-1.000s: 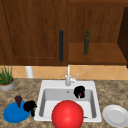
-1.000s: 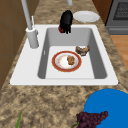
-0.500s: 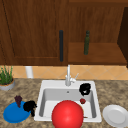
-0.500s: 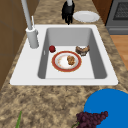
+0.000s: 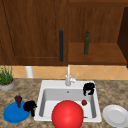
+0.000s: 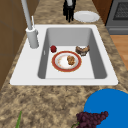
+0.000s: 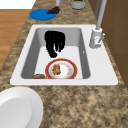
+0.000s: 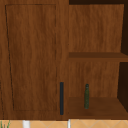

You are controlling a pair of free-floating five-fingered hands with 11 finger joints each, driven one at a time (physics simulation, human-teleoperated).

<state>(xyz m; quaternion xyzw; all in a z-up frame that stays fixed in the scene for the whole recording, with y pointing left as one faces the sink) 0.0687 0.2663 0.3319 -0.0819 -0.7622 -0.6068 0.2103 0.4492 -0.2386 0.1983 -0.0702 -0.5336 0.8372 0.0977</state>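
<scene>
My right hand (image 5: 88, 88) hangs over the back right corner of the white sink (image 5: 42, 86), fingers relaxed and pointing down, holding nothing. In the right side view the left hand (image 7: 55, 42) shows in front of the basin's far end; in the left side view the right hand (image 6: 68, 8) is at the sink's far end. Below it lie a small red fruit (image 5: 84, 102), a red-rimmed plate (image 6: 66, 61) with a brown bit of food (image 6: 71, 60), and a brown bun-like item (image 6: 82, 50). My left hand (image 5: 30, 106) floats open at the edge of the blue plate (image 5: 13, 115) with dark grapes (image 5: 18, 99).
A large red round shape (image 5: 67, 115) covers the sink's front in the front view. The faucet (image 5: 68, 77) stands at the back rim. A white plate (image 5: 115, 115) lies on the right counter, a potted plant (image 5: 6, 80) at far left, a green bottle (image 8: 86, 96) on the open shelf.
My right hand has drifted to the right and slightly up, from over the basin toward the sink's right end. The left hand has not moved.
</scene>
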